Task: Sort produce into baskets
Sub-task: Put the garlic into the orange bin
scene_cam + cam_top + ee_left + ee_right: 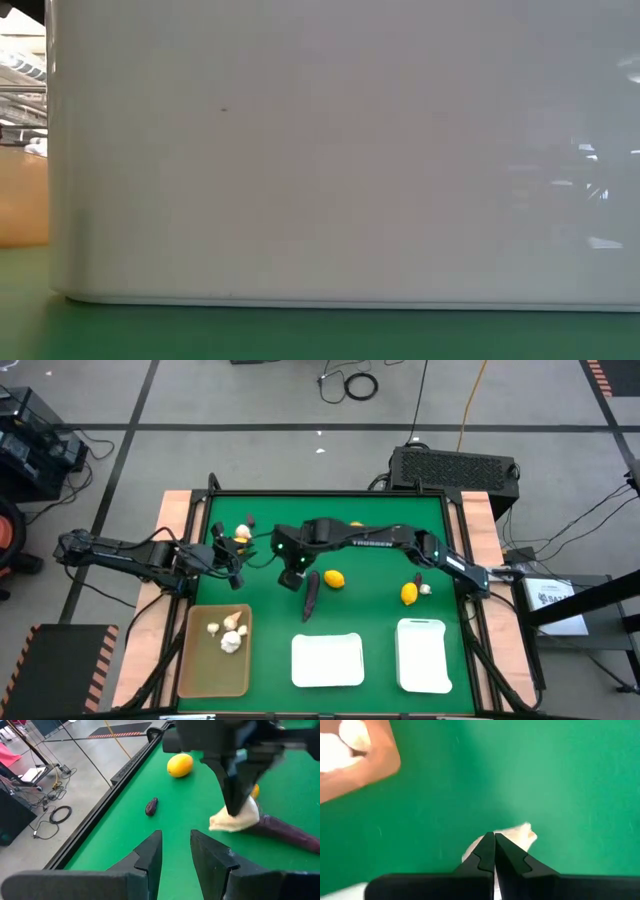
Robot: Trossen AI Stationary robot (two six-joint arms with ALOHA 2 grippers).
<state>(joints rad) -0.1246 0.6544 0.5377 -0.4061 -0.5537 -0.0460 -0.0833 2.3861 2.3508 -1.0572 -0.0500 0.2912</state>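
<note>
Bulb (517,834) in right jaws (494,845).

The table (380,520) has a matt green cloth-like top with pale wooden side edges; the white basket (340,150) looks like smooth, faintly glossy plastic; the tan basket (200,670) looks matt; the right gripper (494,851) is matt black plastic

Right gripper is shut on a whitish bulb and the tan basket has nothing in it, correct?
Not quite: the high view shows four whitish bulbs lying in the tan basket. The right gripper is indeed shut on a whitish bulb; the left gripper waits open nearby.
</note>
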